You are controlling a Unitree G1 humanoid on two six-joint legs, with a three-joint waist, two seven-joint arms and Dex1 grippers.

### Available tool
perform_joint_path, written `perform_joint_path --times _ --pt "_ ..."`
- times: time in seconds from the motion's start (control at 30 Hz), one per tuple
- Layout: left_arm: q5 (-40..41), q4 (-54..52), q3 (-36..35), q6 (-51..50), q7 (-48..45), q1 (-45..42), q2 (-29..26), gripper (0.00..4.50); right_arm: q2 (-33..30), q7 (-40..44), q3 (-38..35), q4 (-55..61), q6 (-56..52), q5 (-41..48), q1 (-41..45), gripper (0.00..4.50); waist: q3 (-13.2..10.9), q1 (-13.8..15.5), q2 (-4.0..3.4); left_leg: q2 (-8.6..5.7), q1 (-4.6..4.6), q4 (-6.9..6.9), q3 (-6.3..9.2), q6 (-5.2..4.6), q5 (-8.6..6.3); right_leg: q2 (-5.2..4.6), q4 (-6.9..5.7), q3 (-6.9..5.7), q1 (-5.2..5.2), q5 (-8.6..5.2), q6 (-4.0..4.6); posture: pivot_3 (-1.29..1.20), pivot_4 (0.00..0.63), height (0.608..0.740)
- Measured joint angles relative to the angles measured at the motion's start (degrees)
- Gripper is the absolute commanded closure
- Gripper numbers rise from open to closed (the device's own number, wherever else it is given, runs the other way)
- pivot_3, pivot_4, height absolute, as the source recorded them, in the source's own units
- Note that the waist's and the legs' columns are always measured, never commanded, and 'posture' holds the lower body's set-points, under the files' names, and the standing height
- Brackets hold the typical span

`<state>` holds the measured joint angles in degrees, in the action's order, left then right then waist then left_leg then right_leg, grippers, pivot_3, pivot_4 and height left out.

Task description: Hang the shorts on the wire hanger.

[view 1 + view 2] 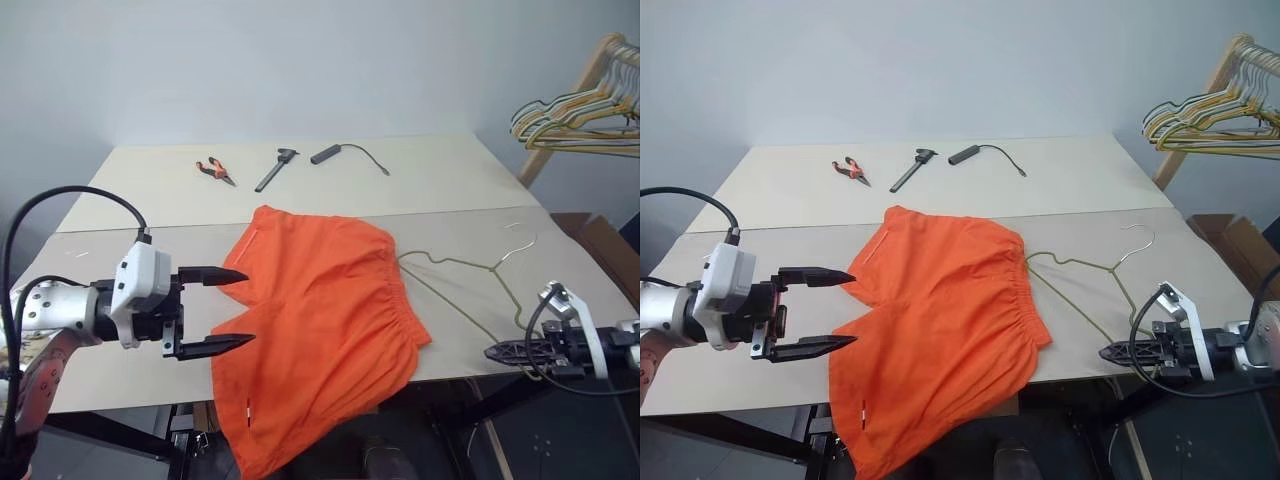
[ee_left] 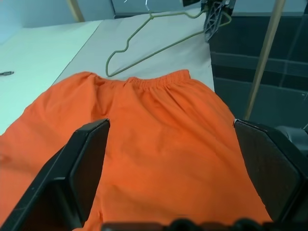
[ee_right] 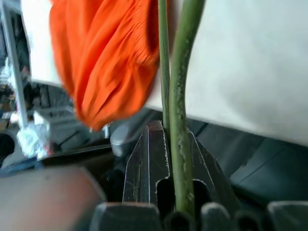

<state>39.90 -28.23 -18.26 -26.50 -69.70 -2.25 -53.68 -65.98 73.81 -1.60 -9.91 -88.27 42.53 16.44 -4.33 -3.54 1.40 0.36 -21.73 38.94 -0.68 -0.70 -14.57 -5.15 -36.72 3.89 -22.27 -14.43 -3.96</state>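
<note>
The orange shorts (image 1: 320, 320) lie flat on the table, waistband toward the right, one leg hanging over the front edge. The wire hanger (image 1: 470, 265) lies on the table just right of the waistband, hook pointing away from me. My right gripper (image 1: 492, 352) sits at the table's front edge, shut on the hanger's near corner; in the right wrist view the wire (image 3: 180, 96) runs between its closed fingers. My left gripper (image 1: 247, 308) hovers at the left side of the shorts (image 2: 159, 134), open wide, with nothing between its fingers.
At the back of the table lie orange-handled pliers (image 1: 213, 169), a black tool (image 1: 275, 170) and a black cable piece (image 1: 335, 153). A wooden rack with several wire hangers (image 1: 590, 110) stands at the far right, above a cardboard box (image 1: 600, 240).
</note>
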Motion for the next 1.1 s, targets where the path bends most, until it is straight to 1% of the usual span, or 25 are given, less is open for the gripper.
perform_joint_path --times 0.1,0.23,0.37,0.5,0.6,0.8,0.97,1.1 --pt "0.00 0.00 0.00 0.01 0.13 0.00 -0.03 0.02 -0.02 0.16 0.61 0.07 0.21 1.00 -0.69 4.50 -0.01 0.16 0.01 0.03 0.01 0.00 -0.05 0.00 0.00 0.02 0.04 0.01 0.01 -0.01 0.00 -0.03 0.065 0.740" --pt "0.07 -0.27 -0.19 0.01 0.45 0.39 -0.04 0.02 0.34 -1.63 -0.34 -4.50 1.31 0.79 0.51 4.50 -0.05 0.17 0.02 0.04 0.00 -0.02 -0.07 0.00 0.00 0.03 0.04 0.01 -0.02 -0.03 0.05 -0.02 0.072 0.740" --pt "0.72 -1.06 -1.03 -0.01 0.71 1.85 -0.04 0.02 -2.03 -1.21 -0.46 -6.40 3.26 0.38 -0.48 4.50 -0.17 0.70 0.00 0.09 -0.02 -0.05 -0.09 -0.01 -0.01 0.06 0.05 0.01 -0.06 -0.05 0.08 -0.02 0.078 0.740" --pt "0.80 -1.11 -1.14 -0.03 0.72 2.27 -0.44 0.02 -4.20 1.26 1.40 -4.48 4.35 0.66 -3.82 4.50 -0.25 1.15 0.02 0.18 0.01 -0.04 -0.12 -0.01 -0.01 0.13 0.07 0.01 -0.03 -0.07 0.06 -0.02 0.081 0.740" --pt "0.93 -1.11 -1.15 -0.03 0.71 2.25 -0.72 0.02 -4.20 2.63 2.71 -2.40 4.35 1.56 -4.27 4.50 -0.31 1.17 -0.04 0.23 0.02 -0.04 -0.16 -0.01 -0.01 0.16 0.10 0.02 -0.03 -0.29 -0.28 -0.01 0.083 0.740" --pt "1.00 -1.05 -1.30 -0.03 0.52 2.21 -1.22 0.02 -4.14 3.67 2.70 -1.31 4.35 3.07 -6.28 4.50 -0.45 1.29 0.00 0.37 0.00 -0.05 -0.18 0.01 -0.04 0.27 0.12 0.02 -0.06 -0.26 -0.11 -0.01 0.079 0.740" --pt "0.99 -1.01 -1.64 -0.02 0.41 2.21 -1.25 0.02 -3.74 3.85 0.68 -0.99 4.35 4.04 -6.73 4.50 -0.49 1.30 0.01 0.43 0.01 -0.05 -0.19 0.01 -0.05 0.35 0.13 0.02 -0.06 -0.31 -0.16 -0.01 0.078 0.740" --pt "0.99 -0.93 -1.64 -0.01 0.28 2.20 -1.25 0.02 -1.70 3.52 -1.44 -1.80 4.29 5.57 -5.77 4.50 -0.54 1.27 0.03 0.48 0.01 -0.06 -0.19 0.02 -0.05 0.42 0.17 0.03 -0.06 -0.30 -0.15 -0.01 0.078 0.740"
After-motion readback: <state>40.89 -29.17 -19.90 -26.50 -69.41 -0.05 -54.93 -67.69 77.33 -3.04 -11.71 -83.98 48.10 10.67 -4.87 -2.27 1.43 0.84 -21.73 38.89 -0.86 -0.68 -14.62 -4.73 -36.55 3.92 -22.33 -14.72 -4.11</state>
